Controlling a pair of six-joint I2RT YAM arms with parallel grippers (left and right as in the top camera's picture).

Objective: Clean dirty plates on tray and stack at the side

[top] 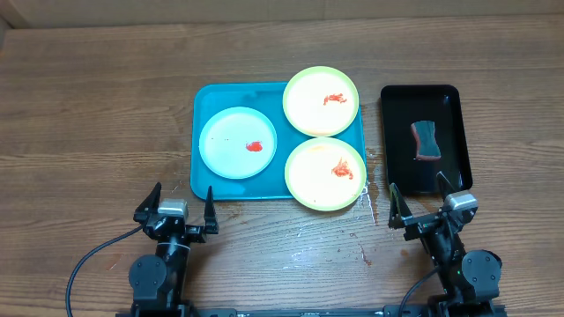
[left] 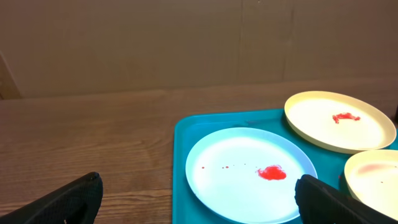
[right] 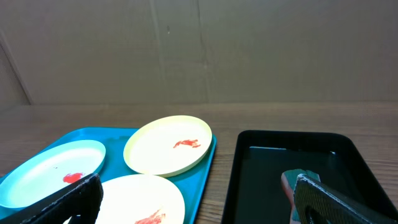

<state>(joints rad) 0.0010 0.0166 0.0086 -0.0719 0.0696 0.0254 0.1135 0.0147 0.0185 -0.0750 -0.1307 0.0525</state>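
Red sauce is noted on 3 plates (top: 238,143) on the turquoise tray (top: 204,97), frame centre. Left gripper (top: 183,190) and right gripper (top: 419,186) are held spread and empty, lower frame. The sponge (top: 427,140) in the black tray (top: 392,99), right, should be pinched squarely first.

On bench (top: 88,114), tray (top: 211,99) near middle; all places taken from it.
Three plates on tray:
- left plate (top: 238,143) in tray's left half, wholly inside rim
- far plate (top: 321,101) at tray's far right corner, overhanging far rim
- near plate (top: 325,173) at tray's near right corner, overhanging near rim, its edge meeting far plate's

Narrow tray (top: 401,167) just right of tray, apart from it, long sides at right angles.
Sponge (top: 427,141) in narrow tray, about mid-length; well right of all plates.
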